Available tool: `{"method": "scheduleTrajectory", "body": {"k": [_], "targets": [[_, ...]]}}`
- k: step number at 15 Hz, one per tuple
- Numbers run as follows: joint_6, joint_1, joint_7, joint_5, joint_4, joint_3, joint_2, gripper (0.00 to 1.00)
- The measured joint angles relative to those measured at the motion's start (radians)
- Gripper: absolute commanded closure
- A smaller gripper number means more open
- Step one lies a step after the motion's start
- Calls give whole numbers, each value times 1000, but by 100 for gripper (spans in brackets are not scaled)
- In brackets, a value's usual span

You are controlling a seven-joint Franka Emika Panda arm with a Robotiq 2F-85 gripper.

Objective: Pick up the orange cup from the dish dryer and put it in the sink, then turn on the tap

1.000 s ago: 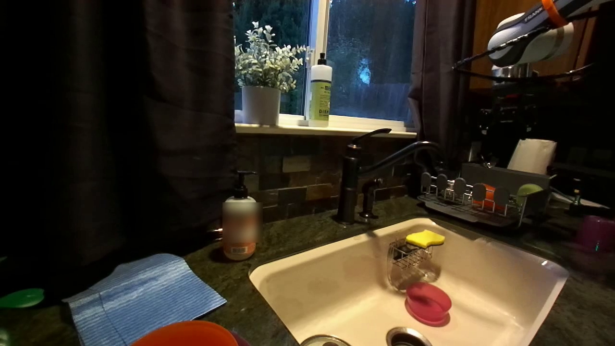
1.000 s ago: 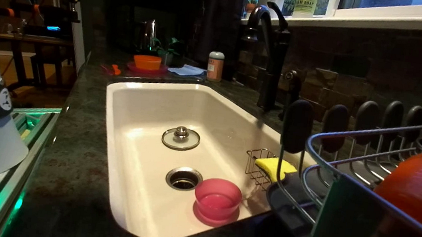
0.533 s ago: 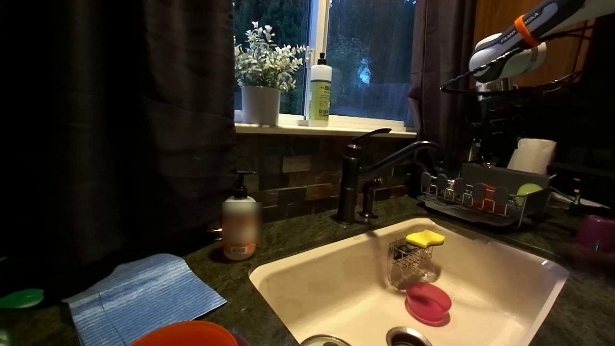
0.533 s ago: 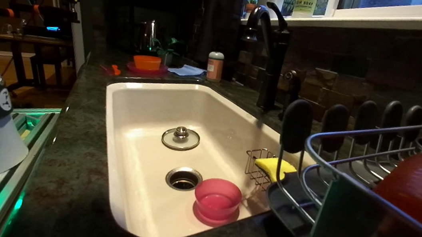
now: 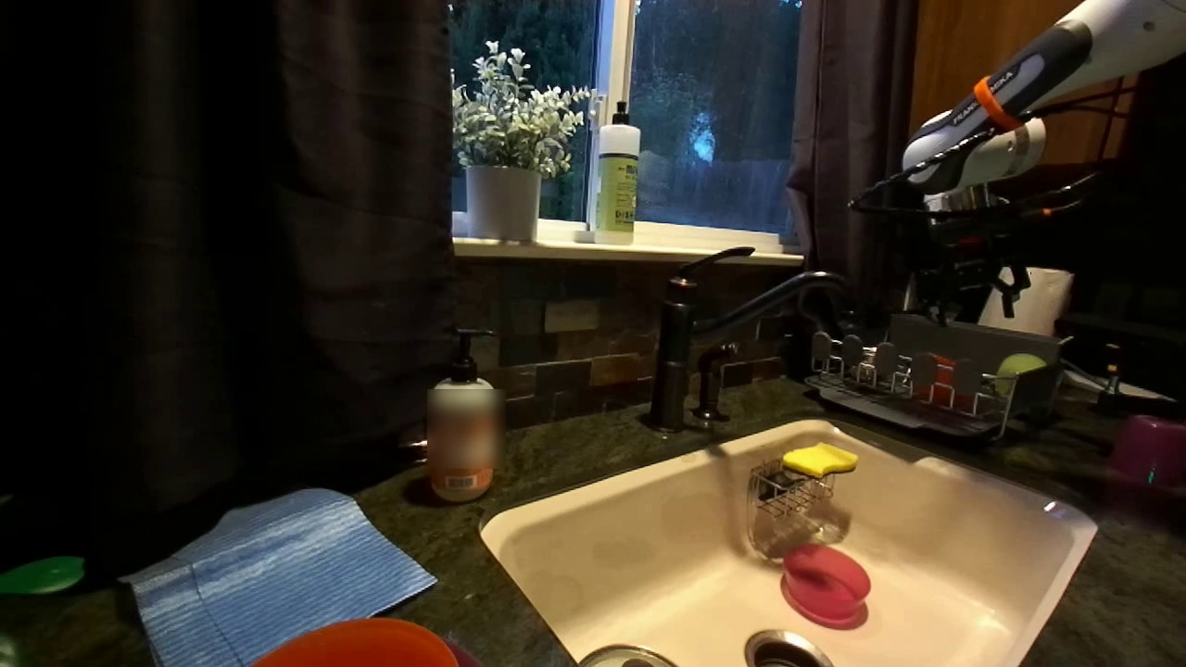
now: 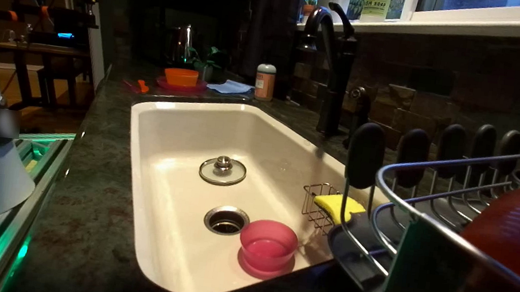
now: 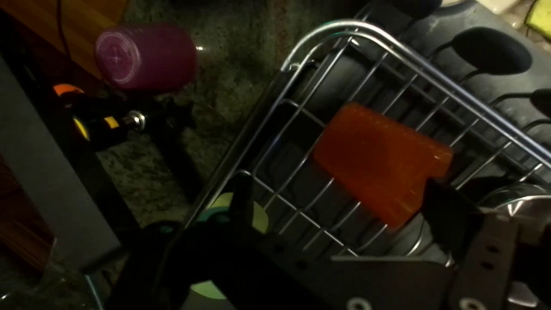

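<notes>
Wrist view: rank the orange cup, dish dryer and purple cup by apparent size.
1. Dish dryer, running out of frame
2. Orange cup
3. Purple cup
Picture size only; nearness may skew the two cups' real order.

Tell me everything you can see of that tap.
The tap looks metal, nearly black. It stands upright on the counter between sink and tiled wall, topped by a lever that slants up. An arched spout reaches out and bends down at its end. No water is running. Only the counter visibly touches it.
</notes>
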Motion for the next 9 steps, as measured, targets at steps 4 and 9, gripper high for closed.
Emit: {"method": "scheduleTrajectory", "body": {"k": [4, 9], "targets": [[0, 0, 41, 23, 34, -21, 55, 0], [-13, 1, 57, 38, 110, -32, 125, 0]]}}
